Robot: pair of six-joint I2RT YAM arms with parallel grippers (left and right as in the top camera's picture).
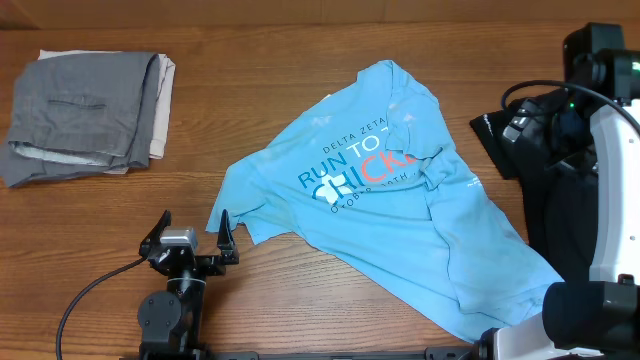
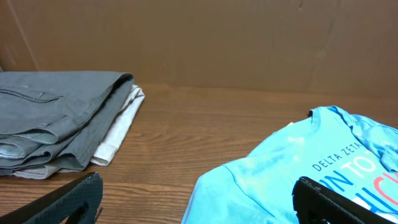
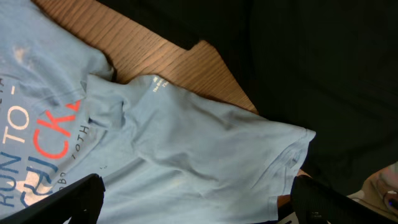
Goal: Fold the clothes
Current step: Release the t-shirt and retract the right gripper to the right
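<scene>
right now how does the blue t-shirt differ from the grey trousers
The T-shirt is light blue with printed lettering; the grey trousers are plain. The T-shirt lies spread out and rumpled; the grey trousers are folded in a stack. The T-shirt takes up more room than the grey trousers. Both rest on the wooden table.

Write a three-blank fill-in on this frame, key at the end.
1. In the overhead view, the folded grey trousers lie to the ____ of the light blue printed T-shirt.
2. The left tool is ____, gripping nothing.
3. Above "RUN TO", the small dark lettering reads DELTA ____.
Missing words: left; open; ZETA
</scene>
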